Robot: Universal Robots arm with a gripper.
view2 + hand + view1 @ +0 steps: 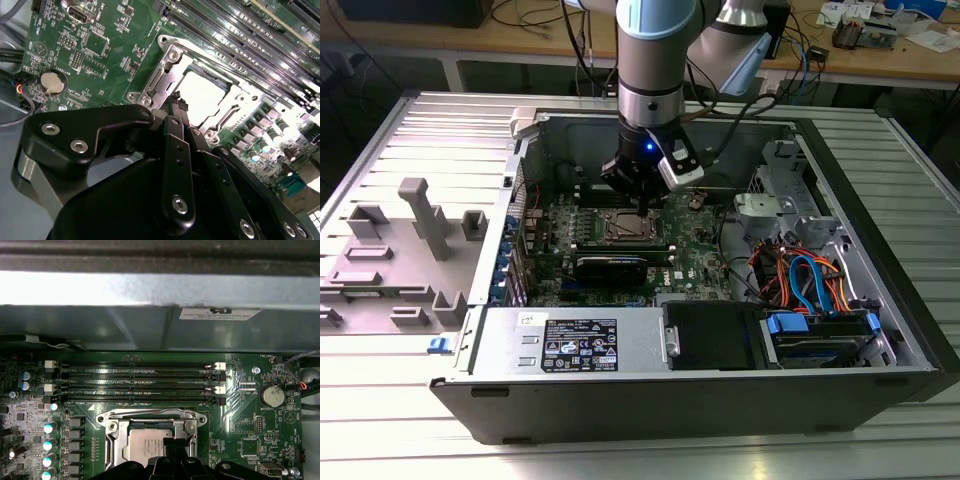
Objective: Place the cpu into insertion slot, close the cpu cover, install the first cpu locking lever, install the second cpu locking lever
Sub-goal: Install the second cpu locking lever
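cpu (150, 449) is seated in the insertion slot (111, 452) on the green motherboard (245, 435), silver top showing in both wrist views. The cpu cover (175, 82) looks to be lying flat around it, window framing the chip; judging by that, placement and cover-close are done.

Gripper (176, 100) sits right at the socket edge, fingers (175, 131) pressed together into one narrow tip, pinching nothing I can see. In the exterior view the gripper (642, 196) hangs directly over the socket, inside the open computer case (880, 190).

Can't make out the locking levers clearly, nor whether either is latched.

Step in hand, my read: lever work. To do it well:
- push with the closed tip on the lever only, not on the chip or cover
- keep clear of the memory slots (140, 385) just beside the socket
- sweep down, then sideways under the catch, low force

Risk: the tip slips off the thin lever onto the board.
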